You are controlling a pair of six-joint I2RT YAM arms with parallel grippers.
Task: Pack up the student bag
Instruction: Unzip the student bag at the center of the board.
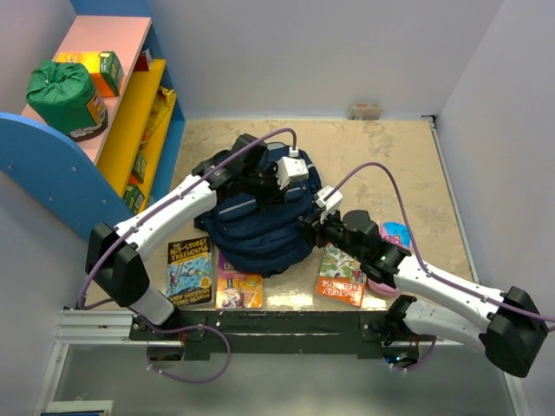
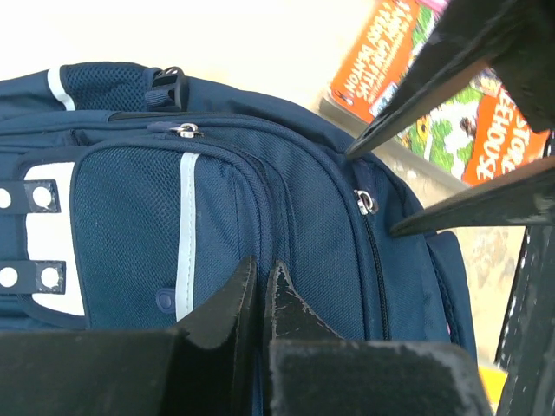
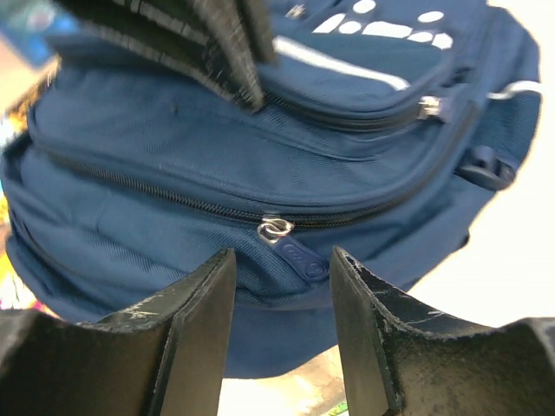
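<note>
While every zip I can see on the student bag (image 1: 260, 227) is run shut, I read this as the opening step; packing proper not yet begun. Bag lies mid-table, front pocket up, between the two arms; books (image 1: 189, 271) lie outside it along the near edge. Right gripper (image 3: 283, 256) stands spread, gripping nothing; the silver zip pull (image 3: 275, 230) of the big compartment sits just above the gap between its fingers. Left gripper (image 2: 260, 277) is clenched tight over the front pocket; whether it nips any fabric I cannot tell. Next move, as I judge it: ease the right fingers up around that pull, close, then drag along the zip track while the left steadies the bag; pull is small, easy to miss. Bag itself: navy fabric, soft and bulging; grey stripe (image 2: 185, 217) down the pocket; white patches (image 2: 52, 251) beside it; mesh panel near the top.
</note>
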